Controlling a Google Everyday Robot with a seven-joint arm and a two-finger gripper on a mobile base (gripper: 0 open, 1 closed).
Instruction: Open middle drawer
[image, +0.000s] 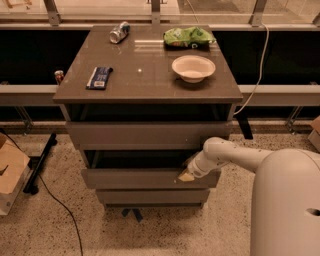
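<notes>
- The middle drawer (145, 178), second of the cabinet's three fronts, stands forward of the front above it. You see a dark gap over its top edge, and its inside is lost in shadow.
- The gripper (187, 175) sits at the right end of that drawer's top edge, its tan tip against the front. You cannot tell whether the claw is released or clenched.
- The arm (225, 155) reaches in from the right. The robot's white body (285, 205) is cut off by the right and bottom edges.
- The uppermost drawer front (147, 135) lies above your drawer and the lowest drawer front (152, 196) below it.
- On the cabinet top (145, 85) you have a white bowl (193, 68), a green bag (189, 36), a can (119, 32) on its side and a dark packet (99, 77). Their printing is too small to read.
- A cardboard box (10, 172) on the floor at left is cut off by the frame edge.
</notes>
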